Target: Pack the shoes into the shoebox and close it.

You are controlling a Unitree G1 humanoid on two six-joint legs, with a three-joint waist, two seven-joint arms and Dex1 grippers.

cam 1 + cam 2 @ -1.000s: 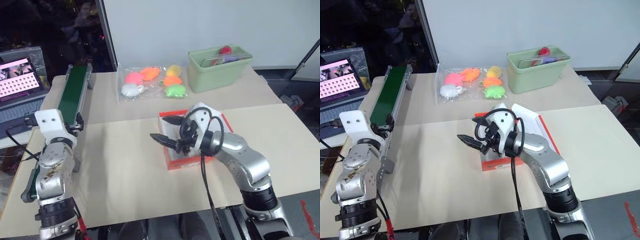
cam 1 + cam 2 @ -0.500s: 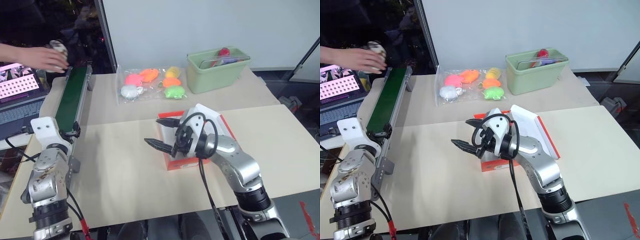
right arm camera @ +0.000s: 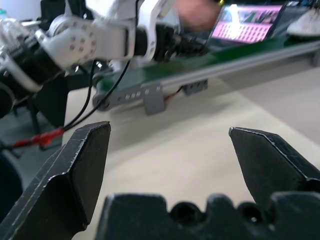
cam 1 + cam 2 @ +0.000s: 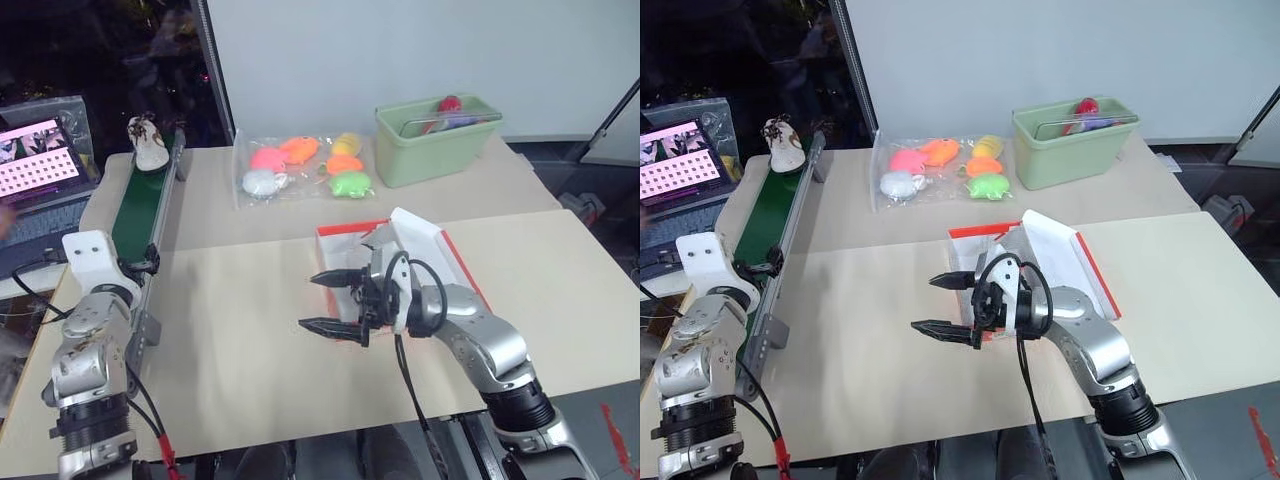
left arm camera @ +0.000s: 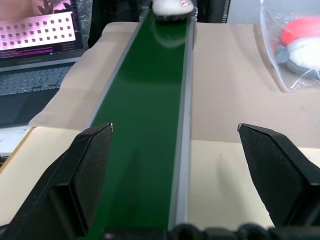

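A shoe [image 4: 149, 146] now sits at the far end of the green conveyor belt [image 4: 140, 205], where a person's hand was reaching half a second ago; that hand has drawn back to the left, by the laptop. The right gripper [image 4: 336, 303] has dropped lower and moved toward the front of the table.

The shoe is small, cream-white with dark laces, upright at the belt's far end. Only one shoe is in sight. Judging by look, it is light, soft in the upper, stiffer at the sole; a pinch across the sides at mid-length or around the heel should hold. The laces are loose and poor to grip.

The shoebox lies near the middle of the tabletop, lid open and leaning away to the right, white paper lining showing inside. Cardboard: light, likely to slide if pushed from one side only.

The right gripper's fingers [image 3: 85, 165] are spread wide with nothing between them, pointing left. The left gripper [image 5: 175, 165] hangs over the near end of the belt, looking straight along it toward the shoe, fingers [image 5: 90, 170] spread wide and empty.

Further back: a clear bag of coloured toys [image 4: 300, 165], a pale green tub [image 4: 440, 145], and a laptop [image 4: 40, 160] left of the belt.
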